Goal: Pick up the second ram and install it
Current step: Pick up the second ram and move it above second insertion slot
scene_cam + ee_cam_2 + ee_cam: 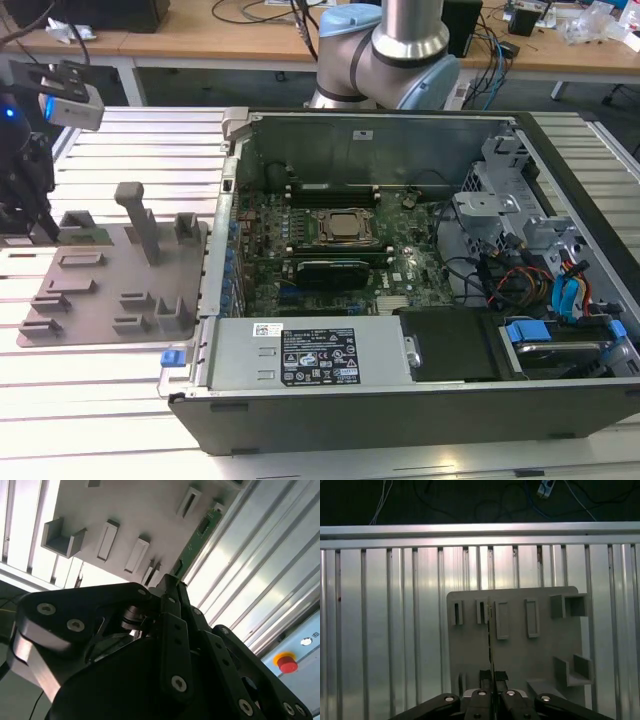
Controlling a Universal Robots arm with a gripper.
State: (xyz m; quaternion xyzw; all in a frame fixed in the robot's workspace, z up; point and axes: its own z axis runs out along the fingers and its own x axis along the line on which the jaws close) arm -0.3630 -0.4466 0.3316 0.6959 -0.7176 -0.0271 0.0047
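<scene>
Down the first wrist view now: a firm clamp by the hand (493, 676) on the ram (491, 630), with a pad on either face of the thin board. Seen edge-on there, standing upright over the grey tray (520, 655), close beside a row of narrow pockets. Matching grip in the second wrist view, with green board and dark chips running out from the fingertips along the tray's edge. The ram's lower edge is clear of the tray.

Over to the exterior view: all this at the far left of the frame, on the slatted metal counter (130, 140), right beside the open case (400, 400). Centre of frame, inside that case: processor (345, 227) flanked by long black slots (325, 272). Lower centre, on the power supply: white sticker (268, 328) and black label (318, 357), print too small to make out. Also a red button (286, 662) near the counter's edge in the second wrist view.
</scene>
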